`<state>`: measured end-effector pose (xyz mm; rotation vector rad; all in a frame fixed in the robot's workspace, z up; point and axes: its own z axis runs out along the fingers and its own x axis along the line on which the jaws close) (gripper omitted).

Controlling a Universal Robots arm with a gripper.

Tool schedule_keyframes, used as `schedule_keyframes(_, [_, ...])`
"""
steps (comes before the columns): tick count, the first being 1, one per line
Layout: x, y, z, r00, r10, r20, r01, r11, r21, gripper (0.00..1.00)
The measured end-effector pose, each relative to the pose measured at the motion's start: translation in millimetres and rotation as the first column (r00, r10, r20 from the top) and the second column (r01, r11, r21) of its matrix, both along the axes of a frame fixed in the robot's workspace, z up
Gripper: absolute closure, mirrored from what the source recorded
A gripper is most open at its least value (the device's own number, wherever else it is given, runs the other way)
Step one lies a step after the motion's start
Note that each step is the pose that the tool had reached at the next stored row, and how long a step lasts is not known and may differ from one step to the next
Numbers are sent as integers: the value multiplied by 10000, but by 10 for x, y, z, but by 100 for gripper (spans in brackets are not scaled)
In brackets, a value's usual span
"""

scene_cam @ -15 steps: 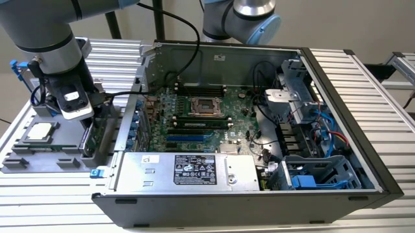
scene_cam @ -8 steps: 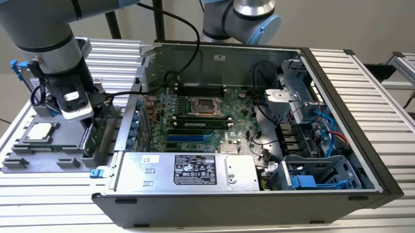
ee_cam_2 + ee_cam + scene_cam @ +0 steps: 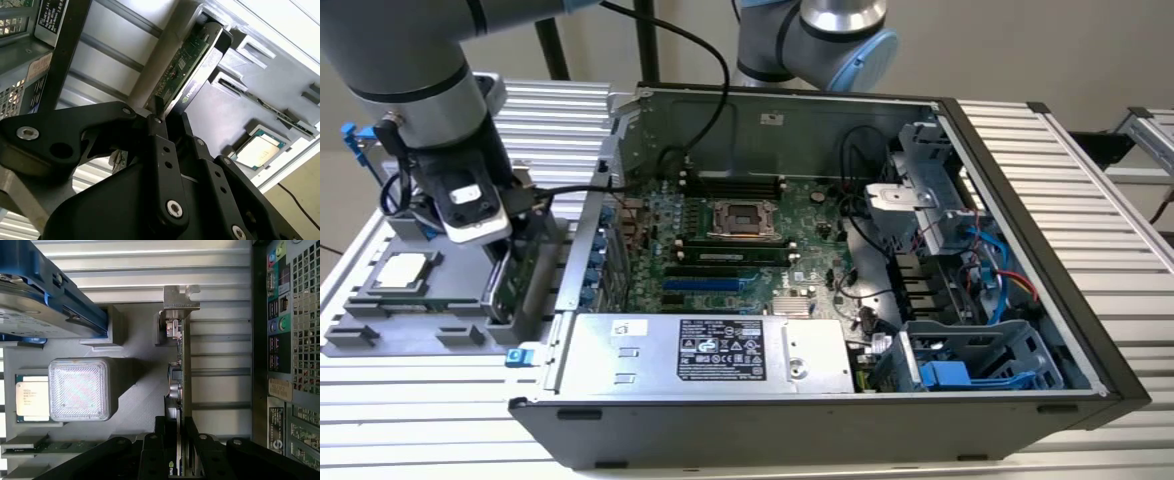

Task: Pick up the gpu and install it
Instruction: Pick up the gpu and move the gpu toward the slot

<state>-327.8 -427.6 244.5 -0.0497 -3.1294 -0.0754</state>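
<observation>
Graphics card [image 3: 183, 365] is seen standing upright on its long edge in the grey tray [image 3: 400, 340]. It is placed just outside the computer case [image 3: 854, 420], on the exterior view's left. It is a thin rectangular card: a green circuit board is carried on one face and a black shroud on the other. A silver metal bracket is fitted at the end farthest from the gripper [image 3: 175, 427]. The card's near edge is clamped between the gripper's black fingers.
</observation>
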Motion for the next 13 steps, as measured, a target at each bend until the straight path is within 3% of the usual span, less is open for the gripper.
schedule_keyframes(13, [0,0,88,10000,42,0,-42,10000,0,100])
